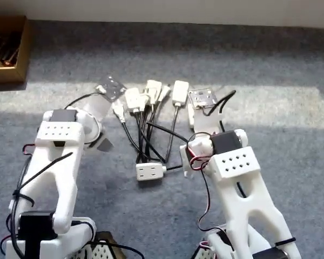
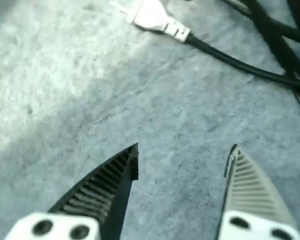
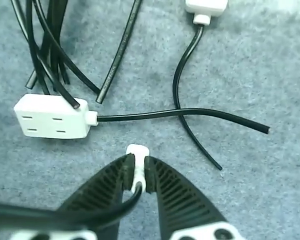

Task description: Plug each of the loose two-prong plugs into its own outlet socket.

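On the right side, the right gripper has its jaws pressed together on a small white two-prong plug. In the high view it sits just at 3 o'clock of the nearest white outlet block. I can't tell whether plug and block touch.

On the left side, the left gripper has its jaws spread with nothing between them, over the bare grey cover of the desk, at about 10 o'clock of the block. One loose plug lies ahead of it.

Handling, my read:
- The plugs look light, hard and smooth, so one taken by a corner could twist in the ribbed jaws.
- The best hold is across the flat sides of the body, behind the prongs, leaving the prongs clear.
- The prongs are thin and likely to bend if they enter skewed.
- The black cords look stiff enough to lever a plug off line.
- The block looks light too. I'd expect it to slide under a push unless the free gripper braces it.

Count:
- Several outlet blocks, the nearest with two slot pairs showing on its face in the right wrist view.
- One plug held. In the row of plugs and other outlet blocks at 12 o'clock of the block I make five, possibly six in all, as they overlap.
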{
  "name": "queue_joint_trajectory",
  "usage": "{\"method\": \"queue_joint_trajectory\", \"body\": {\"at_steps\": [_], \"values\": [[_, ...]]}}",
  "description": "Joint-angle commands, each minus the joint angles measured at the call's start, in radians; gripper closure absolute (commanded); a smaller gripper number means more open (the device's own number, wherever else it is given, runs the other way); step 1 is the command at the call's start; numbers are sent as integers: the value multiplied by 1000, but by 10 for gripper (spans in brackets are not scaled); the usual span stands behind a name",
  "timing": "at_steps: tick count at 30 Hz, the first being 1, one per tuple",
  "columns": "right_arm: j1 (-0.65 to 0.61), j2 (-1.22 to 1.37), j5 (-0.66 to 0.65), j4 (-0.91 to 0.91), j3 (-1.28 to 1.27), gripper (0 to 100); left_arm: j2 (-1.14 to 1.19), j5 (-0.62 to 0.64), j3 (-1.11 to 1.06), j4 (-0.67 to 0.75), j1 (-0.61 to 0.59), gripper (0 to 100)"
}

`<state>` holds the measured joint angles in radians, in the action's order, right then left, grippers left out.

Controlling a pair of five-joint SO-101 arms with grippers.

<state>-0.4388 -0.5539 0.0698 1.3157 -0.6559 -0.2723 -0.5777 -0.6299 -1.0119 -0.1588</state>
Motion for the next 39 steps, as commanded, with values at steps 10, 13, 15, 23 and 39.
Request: {"method": "queue_joint_trajectory", "body": {"at_steps": [10,13,15,23,39], "values": [[-248,-10,51,-12,140,993,-27,353,-234,75,-423,716],[-303,-13,55,-18,150,993,-27,354,-374,244,-463,716],[-321,-10,55,-18,150,993,-28,356,-438,319,-464,716],[-320,-2,87,-93,130,993,-59,351,-463,333,-433,716],[-263,-16,123,-335,-163,993,-53,350,-463,333,-412,716]]}}
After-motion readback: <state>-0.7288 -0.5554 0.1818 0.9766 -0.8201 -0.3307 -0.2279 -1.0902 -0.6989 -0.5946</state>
